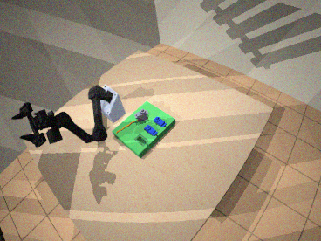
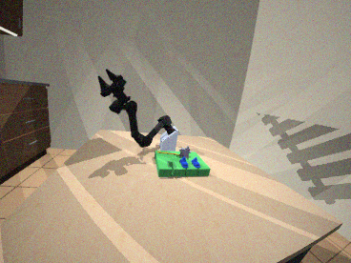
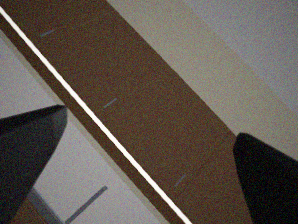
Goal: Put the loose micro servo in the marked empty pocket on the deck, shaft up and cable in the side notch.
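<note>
The green deck (image 1: 150,107) (image 2: 164,172) lies on the table beside the arm's base. A grey servo (image 1: 141,115) (image 2: 184,152), the loose one by its look, rests on the deck; its orange cable (image 1: 126,127) (image 2: 168,153) stretches across the deck toward an edge. Its exact tilt and shaft direction are too small to tell. The marked pocket (image 1: 141,140) (image 2: 171,165) shows as a dark outline near one corner, with nothing visible in it. My gripper (image 1: 17,127) (image 2: 103,73) (image 3: 152,128) is open and empty, raised high and well away from the deck, facing away from it.
Two blue servos (image 1: 160,121) (image 1: 150,130) (image 2: 196,163) (image 2: 184,163) sit in the deck between the grey servo and the pocket side. The pale base block (image 1: 114,106) (image 2: 169,140) stands close behind the deck. The wrist view shows brown cabinets (image 3: 145,120) and walls.
</note>
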`<state>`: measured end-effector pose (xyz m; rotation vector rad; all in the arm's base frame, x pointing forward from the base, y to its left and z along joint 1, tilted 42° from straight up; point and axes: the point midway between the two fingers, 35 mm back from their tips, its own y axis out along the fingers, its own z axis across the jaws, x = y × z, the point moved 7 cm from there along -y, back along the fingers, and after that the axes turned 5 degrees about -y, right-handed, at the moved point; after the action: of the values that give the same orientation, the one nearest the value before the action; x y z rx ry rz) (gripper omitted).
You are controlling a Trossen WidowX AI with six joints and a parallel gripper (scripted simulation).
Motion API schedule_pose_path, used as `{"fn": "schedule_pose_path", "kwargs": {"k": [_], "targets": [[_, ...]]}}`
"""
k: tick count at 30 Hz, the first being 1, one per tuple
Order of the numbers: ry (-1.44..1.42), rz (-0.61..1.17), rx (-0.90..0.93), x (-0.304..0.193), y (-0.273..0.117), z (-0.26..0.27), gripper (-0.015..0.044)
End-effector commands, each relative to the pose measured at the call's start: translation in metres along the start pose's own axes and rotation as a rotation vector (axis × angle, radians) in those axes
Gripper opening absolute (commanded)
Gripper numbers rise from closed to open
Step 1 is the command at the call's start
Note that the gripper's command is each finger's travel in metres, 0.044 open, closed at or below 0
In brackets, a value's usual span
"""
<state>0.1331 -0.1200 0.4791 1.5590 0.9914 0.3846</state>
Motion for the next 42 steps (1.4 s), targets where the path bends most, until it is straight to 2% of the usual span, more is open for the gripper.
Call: {"fn": "schedule_pose_path", "kwargs": {"k": [1,2,19,28,42], "targets": [[-0.003,0.000,-0.004,0.000,0.000,-0.001,0.0426],[-0.008,-0.001,-0.013,-0.001,0.000,-0.004,0.0440],[-0.276,-0.104,-0.366,0.012,-0.002,-0.130,0.0440],[-0.428,-0.219,-0.536,0.044,-0.012,-0.189,0.0440],[-0.662,-0.417,-0.724,0.111,-0.036,-0.244,0.0440]]}}
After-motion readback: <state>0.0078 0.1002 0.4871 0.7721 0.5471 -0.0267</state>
